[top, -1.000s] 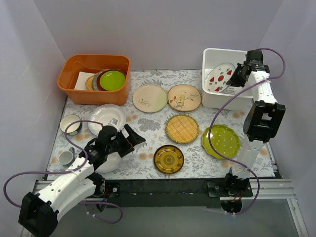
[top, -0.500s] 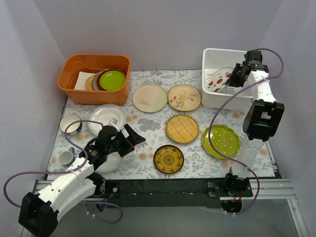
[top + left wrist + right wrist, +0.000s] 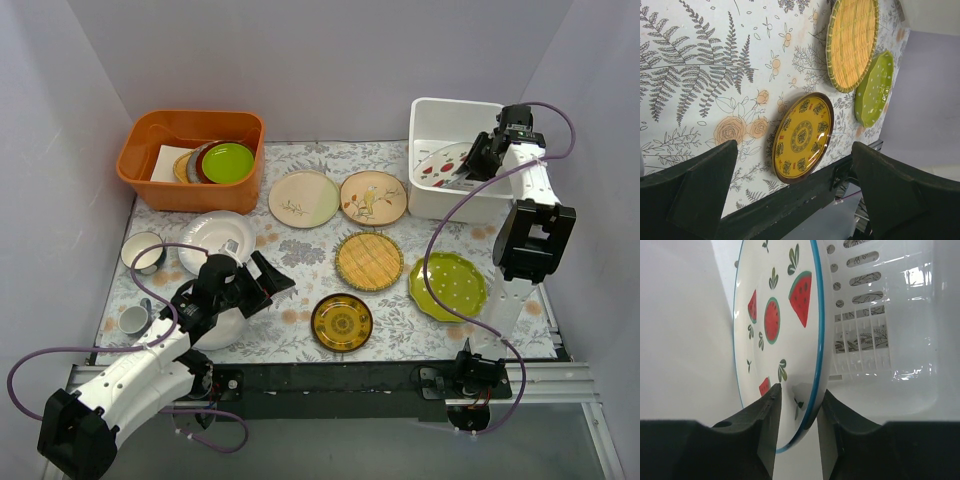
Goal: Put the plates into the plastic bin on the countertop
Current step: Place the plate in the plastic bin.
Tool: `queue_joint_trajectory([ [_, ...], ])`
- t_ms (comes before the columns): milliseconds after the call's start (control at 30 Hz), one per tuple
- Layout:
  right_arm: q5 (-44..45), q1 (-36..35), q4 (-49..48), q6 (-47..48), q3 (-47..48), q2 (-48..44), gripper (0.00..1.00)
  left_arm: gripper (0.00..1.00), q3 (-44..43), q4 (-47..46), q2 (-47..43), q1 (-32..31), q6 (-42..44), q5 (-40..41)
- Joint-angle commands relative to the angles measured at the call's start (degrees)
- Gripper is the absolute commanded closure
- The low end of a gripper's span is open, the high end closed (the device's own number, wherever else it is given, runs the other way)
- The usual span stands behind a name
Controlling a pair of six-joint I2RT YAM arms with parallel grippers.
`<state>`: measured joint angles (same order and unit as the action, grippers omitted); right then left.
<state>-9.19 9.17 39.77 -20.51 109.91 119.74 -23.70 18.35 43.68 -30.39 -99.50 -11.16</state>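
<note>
My right gripper (image 3: 478, 160) reaches into the white plastic bin (image 3: 440, 103) at the back right, opening around the rim of a white plate with red wedges (image 3: 440, 162). In the right wrist view the plate (image 3: 775, 315) stands on edge between my fingers (image 3: 799, 410), above the bin's slotted floor (image 3: 875, 340). My left gripper (image 3: 270, 280) is open and empty, low over the countertop (image 3: 300, 250). On it lie cream (image 3: 303, 198), tan bird (image 3: 373, 197), yellow woven (image 3: 368, 260), amber (image 3: 341, 322), dotted lime-green (image 3: 447, 285) and plain white (image 3: 215, 235) plates. The left wrist view shows the amber plate (image 3: 801, 136).
An orange tub (image 3: 190, 125) at the back left holds stacked plates with a green one on top. A small dark-rimmed bowl (image 3: 145, 252) and a cup (image 3: 132, 320) stand at the left edge. Another white dish (image 3: 222, 330) lies under my left arm.
My right gripper has lowered the red-wedge plate deeper into the white bin. The left arm has not moved.
</note>
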Motion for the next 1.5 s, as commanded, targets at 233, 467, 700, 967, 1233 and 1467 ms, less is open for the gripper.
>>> queue_joint_trajectory([
  [233, -1.01, 0.59, 6.02, 3.28, 8.22, 5.5, 0.42, 0.02, 1.12, -1.74, 0.53, -0.11, -0.78, -0.53],
  [467, 1.98, 0.59, 4.97, 3.55, 7.34, 3.48, 0.4, 0.02, 1.03, -2.09, 0.79, -0.11, -0.78, -0.8],
  [700, 2.34, 0.67, 4.97, 3.81, 7.34, 1.64, 0.3, 0.02, 0.68, -2.09, 0.44, -0.11, -0.78, -0.97],
  [967, 2.77, 0.59, 4.79, 4.17, 7.16, -1.97, 0.23, 0.02, 0.76, -2.09, -0.09, -0.11, -0.6, -1.06],
  [1233, 2.16, 0.59, 4.53, 4.96, 5.76, -6.18, 0.21, 0.02, 0.85, -2.18, -0.79, -0.11, -0.6, -1.24],
  [1467, -2.58, -0.38, 2.95, 5.04, 1.98, -12.16, 0.2, 0.02, 0.15, -2.09, -0.44, -0.11, -0.25, -1.59],
])
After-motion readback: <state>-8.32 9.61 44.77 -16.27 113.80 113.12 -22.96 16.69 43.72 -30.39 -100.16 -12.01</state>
